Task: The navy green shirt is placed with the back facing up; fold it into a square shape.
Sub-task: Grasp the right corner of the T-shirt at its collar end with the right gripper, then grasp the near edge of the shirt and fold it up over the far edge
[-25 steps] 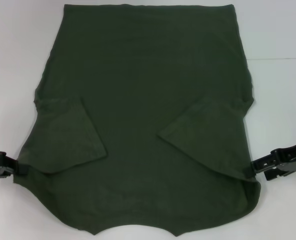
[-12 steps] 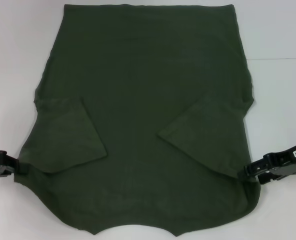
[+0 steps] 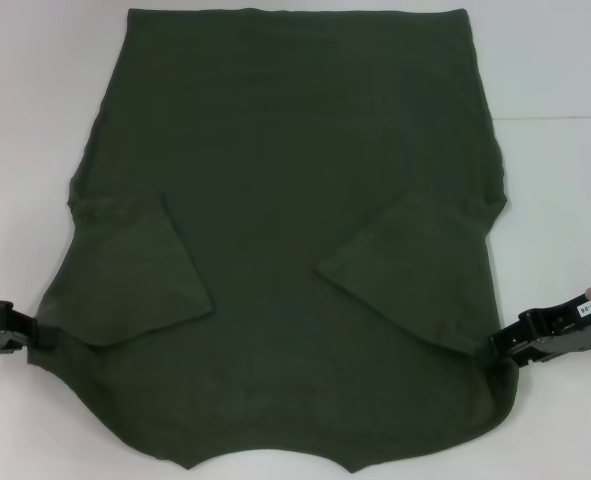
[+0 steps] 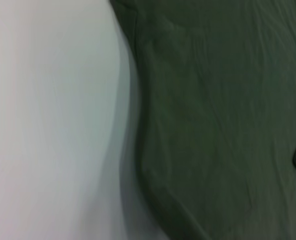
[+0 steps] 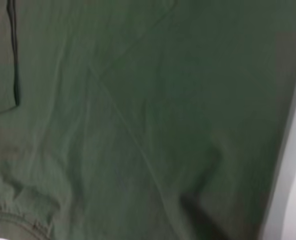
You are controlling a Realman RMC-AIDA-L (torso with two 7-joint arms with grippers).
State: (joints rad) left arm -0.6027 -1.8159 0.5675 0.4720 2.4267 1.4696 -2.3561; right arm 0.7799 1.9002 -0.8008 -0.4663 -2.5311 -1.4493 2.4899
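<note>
Head view: the large dark olive-green soft-fabric shirt [image 3: 285, 250] is spread flat on the white tabletop [image 3: 555, 70], sleeves folded inward. The left end effector [image 3: 20, 335] at lower left and right end effector [image 3: 505, 348] at lower right touch its side edges; the left is closed on cloth; whether the right is closed on cloth cannot be told. If only one layer is caught, an uneven lift is risked.
</note>
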